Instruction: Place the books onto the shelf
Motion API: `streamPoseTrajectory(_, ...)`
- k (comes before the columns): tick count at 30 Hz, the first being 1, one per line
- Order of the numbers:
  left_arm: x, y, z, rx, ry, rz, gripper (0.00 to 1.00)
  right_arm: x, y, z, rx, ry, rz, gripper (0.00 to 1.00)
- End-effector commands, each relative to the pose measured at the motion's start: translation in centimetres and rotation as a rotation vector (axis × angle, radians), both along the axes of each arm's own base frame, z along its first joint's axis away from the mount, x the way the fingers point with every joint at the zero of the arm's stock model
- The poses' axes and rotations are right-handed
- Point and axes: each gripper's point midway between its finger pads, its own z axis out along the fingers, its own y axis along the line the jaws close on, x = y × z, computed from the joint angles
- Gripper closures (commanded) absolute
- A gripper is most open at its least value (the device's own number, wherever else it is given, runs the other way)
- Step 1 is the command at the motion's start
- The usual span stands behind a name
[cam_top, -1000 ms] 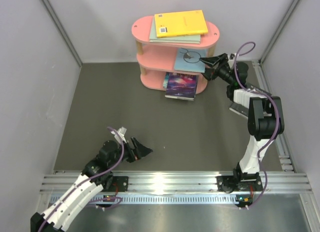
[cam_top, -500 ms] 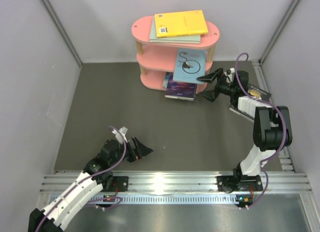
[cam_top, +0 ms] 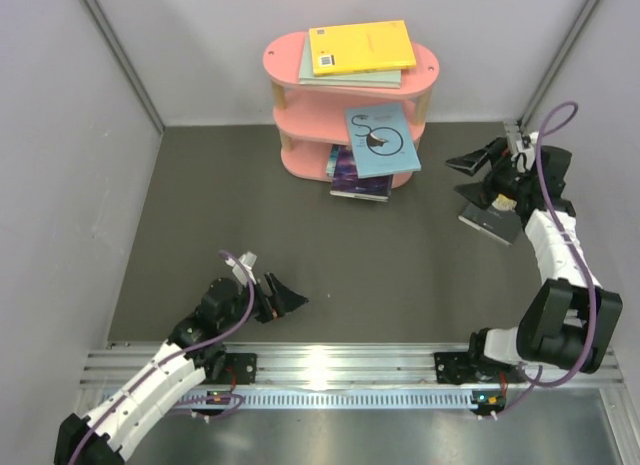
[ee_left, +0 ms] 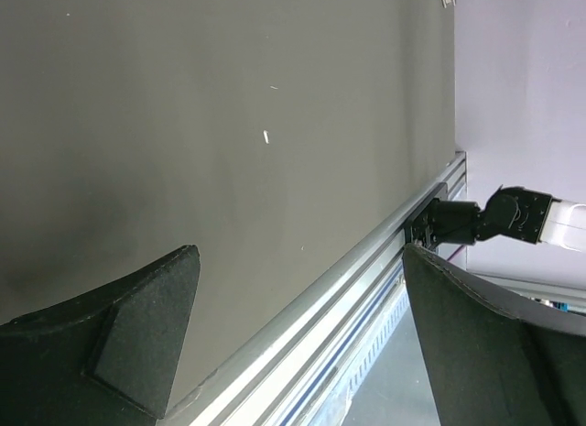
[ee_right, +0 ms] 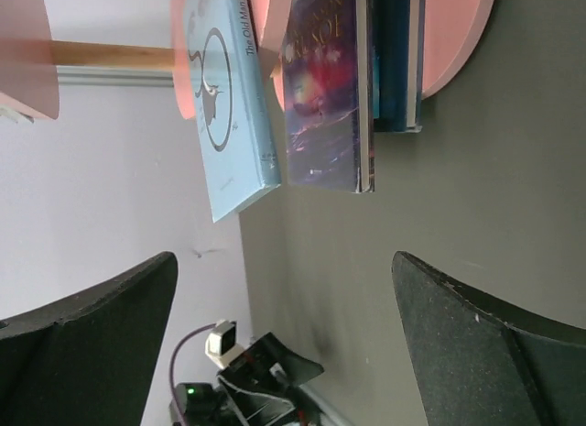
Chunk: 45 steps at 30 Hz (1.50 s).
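Backed off to the right edge, the right pincer [cam_top: 453, 178] hangs wide open, empty; the blue book [cam_top: 381, 140] now overhangs the middle tier of the shelf [cam_top: 300, 118]. A black book [cam_top: 490, 225] lies on the table [cam_top: 250, 205] just below that pincer, well apart from the open, empty left pincer [cam_top: 291, 293].

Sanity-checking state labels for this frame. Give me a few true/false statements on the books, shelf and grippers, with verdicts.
1. The yellow book lies on the top tier of the pink shelf. True.
2. The right gripper is shut on the light blue book. False: its jaws are open and clear of the book, which sits in the middle tier, sticking out past the edge.
3. The left gripper is open and holds nothing. True.
4. The purple book is on the top tier. False: it is at the bottom tier, sticking out.
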Motion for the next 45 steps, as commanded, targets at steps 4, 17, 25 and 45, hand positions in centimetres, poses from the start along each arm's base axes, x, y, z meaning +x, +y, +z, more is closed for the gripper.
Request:
streamPoseTrajectory(4, 0.3, -0.7, 0.4, -0.029, -0.06, -0.038, 0.03, -1.6, 0.9, 0.0, -0.077, -0.005, 0.053, 0.0)
streamPoseTrajectory(17, -0.1, -0.4, -1.6, -0.033, -0.039, -0.029, 0.04, -0.4, 10.7, -0.6, -0.073, -0.011, 0.214, 1.0)
streamPoseTrajectory(25, 0.7, 0.0, -2.7, -0.029, -0.091, 0.015, 0.04, 2.3, 13.8, -1.8, -0.084, 0.024, 0.257, 1.0)
streamPoseTrajectory(45, 1.0, 0.8, -5.1, 0.06, -0.054, 0.039, 0.03, 8.7, 18.8, -0.3, -0.015, 0.012, 0.22, 1.0)
